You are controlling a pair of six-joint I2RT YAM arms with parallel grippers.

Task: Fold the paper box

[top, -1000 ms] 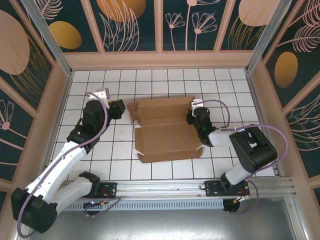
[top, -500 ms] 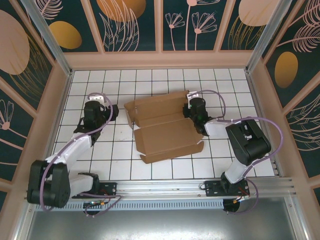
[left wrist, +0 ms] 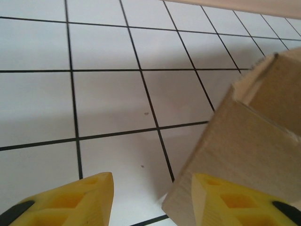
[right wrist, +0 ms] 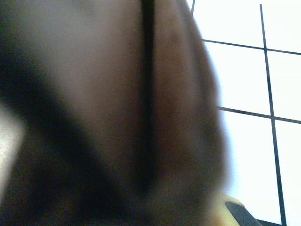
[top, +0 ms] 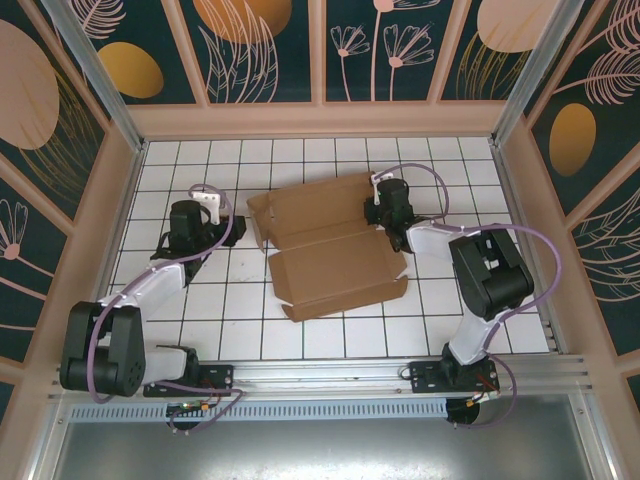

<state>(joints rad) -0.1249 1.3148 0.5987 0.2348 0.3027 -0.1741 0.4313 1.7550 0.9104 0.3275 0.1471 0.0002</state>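
The paper box [top: 330, 262] is a brown cardboard mailer lying partly folded in the middle of the white tiled floor, with its right end turned toward the far wall. My right gripper [top: 381, 209] sits at the box's far right edge, shut on the cardboard. In the right wrist view the cardboard [right wrist: 94, 94] is a dark blur against the lens, with one yellow fingertip [right wrist: 235, 213] at the bottom. My left gripper [top: 227, 229] stands open just left of the box. Its yellow fingers [left wrist: 75, 202] are wide apart over bare tile, and a box corner [left wrist: 254, 136] rises beside the right one.
Raised wooden walls [top: 320, 120] close in the tiled floor on the far, left and right sides. An aluminium rail [top: 330, 378] runs along the near edge. Open tiles [top: 330, 335] lie in front of the box.
My right gripper has moved toward the far wall, swinging the box's right end with it. My left arm has come down lower, just left of the box's left edge.
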